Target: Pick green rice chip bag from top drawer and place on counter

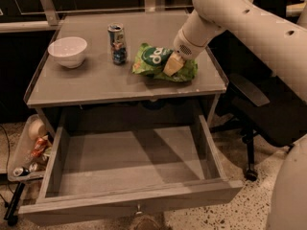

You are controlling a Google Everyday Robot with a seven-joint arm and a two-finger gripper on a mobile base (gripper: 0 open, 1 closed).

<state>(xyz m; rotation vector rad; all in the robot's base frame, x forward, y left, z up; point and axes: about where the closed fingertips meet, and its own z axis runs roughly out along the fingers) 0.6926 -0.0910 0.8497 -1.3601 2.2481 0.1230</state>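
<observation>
The green rice chip bag (156, 61) lies on the counter (96, 83) at its right side, near the front edge. My gripper (173, 65) comes down from the upper right and is opening on the bag's right half, its tan fingers (171, 67) pressed into the crinkled foil. The top drawer (129, 162) stands pulled fully open below the counter. Its inside is bare, and its small knob (138, 208) shows on the front panel.
A blue-and-silver drink can (117, 43) stands upright left of the bag. A white bowl (67, 51) sits at the counter's left. A bin of snacks (29, 147) hangs at the lower left. A black office chair (261, 114) stands to the right.
</observation>
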